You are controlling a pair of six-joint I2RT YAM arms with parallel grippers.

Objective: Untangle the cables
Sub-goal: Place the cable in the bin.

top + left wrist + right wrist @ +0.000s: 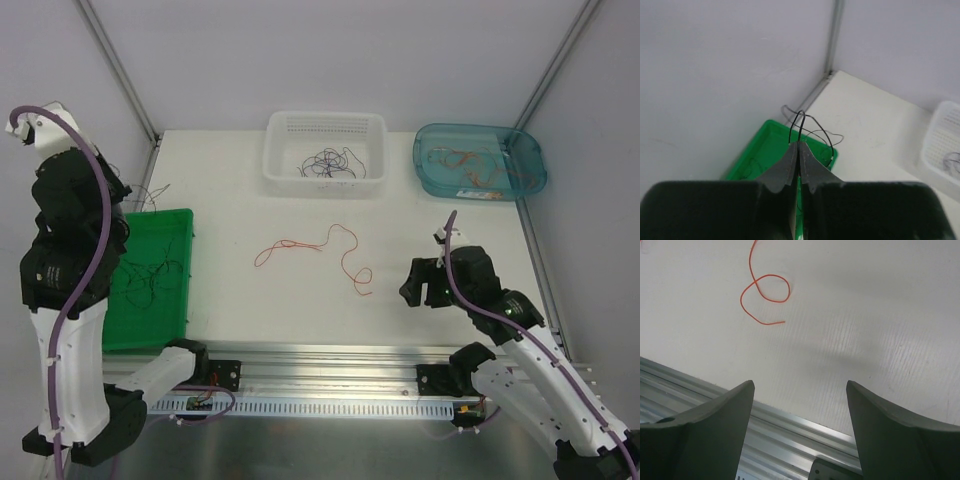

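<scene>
My left gripper (799, 145) is raised above the back corner of the green tray (762, 137) and is shut on a thin black cable (816, 126) that loops out past its tips. In the top view this gripper (124, 204) sits at the tray's far left, with the black strand (152, 192) trailing beside it. More black cables (150, 272) lie in the tray. A red cable (330, 248) lies loose on the table's middle. Its curled end (765, 292) shows ahead of my right gripper (800, 390), which is open and empty, low over the near table edge (412, 285).
A white basket (325, 185) at the back middle holds black cables (330, 162). A blue tub (532, 152) at the back right holds orange cables (475, 172). The green tray's rim (160, 213) is at the left. A metal rail (330, 355) runs along the near edge.
</scene>
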